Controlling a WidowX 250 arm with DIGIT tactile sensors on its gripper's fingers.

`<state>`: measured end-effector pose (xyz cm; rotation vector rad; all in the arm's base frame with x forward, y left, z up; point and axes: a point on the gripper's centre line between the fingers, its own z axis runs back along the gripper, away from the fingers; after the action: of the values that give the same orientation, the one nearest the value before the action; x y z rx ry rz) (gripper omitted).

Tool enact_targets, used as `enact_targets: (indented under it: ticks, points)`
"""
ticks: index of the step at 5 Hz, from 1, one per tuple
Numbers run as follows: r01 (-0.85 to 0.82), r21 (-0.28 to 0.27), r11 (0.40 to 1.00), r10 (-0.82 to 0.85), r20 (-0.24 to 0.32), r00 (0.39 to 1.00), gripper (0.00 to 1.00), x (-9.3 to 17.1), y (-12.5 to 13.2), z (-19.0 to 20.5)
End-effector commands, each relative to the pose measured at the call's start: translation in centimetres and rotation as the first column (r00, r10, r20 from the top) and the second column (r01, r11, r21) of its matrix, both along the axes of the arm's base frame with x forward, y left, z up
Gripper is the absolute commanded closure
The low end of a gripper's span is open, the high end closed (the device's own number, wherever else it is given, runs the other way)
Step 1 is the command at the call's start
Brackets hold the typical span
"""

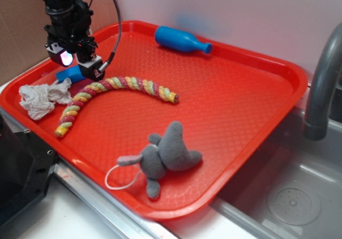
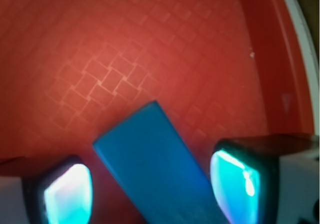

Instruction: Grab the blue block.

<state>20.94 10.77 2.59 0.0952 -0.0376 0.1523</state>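
Exterior view
Gripper (image 1: 80, 63): hangs from the black arm over the tray's far left part, pointing down, one pad lit pale pink-white; its fingers stand apart, low over the block.
Block (image 1: 70, 74): blue, flat on the tray right under the gripper, mostly hidden by it; only one end shows, on the side toward the tissue.
Rope (image 1: 109, 93): a twisted pink, yellow and green toy, its arched top just beside the gripper on the near side, one end running away toward the tray's middle, the other curling down toward the front rim.
Tissue (image 1: 43, 98): crumpled white, near the gripper, lower and to the left as seen here, touching the rope's side.
Bottle (image 1: 180, 40): blue, narrow neck, lying on its side well apart from the gripper, by the far rim.
Mouse (image 1: 163, 157): grey plush with a white cord tail, far from the gripper, near the front rim.
Tray (image 1: 256, 105): red, with a woven texture.
Faucet (image 1: 323, 84): grey, beyond the tray, over a sink.

Wrist view
Fingers (image 2: 67, 191): two glowing cyan pads, spread wide, one on each side of the block.
Block (image 2: 155, 169): lies slanted between the pads, touching neither, so it is not yet gripped.
Tray (image 2: 150, 48): bare red floor ahead of the gripper; its rim rises at the right.
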Motion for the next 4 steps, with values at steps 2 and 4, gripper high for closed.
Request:
enact_targets:
  ticks: [2,4]
  points:
    - [0.049,0.021,0.999,-0.048,-0.02,0.999,0.0,-0.2,0.8,-0.3]
    - [0.021,0.049,0.999,-0.016,-0.081,0.997,1.0,-1.0,1.9,-1.3]
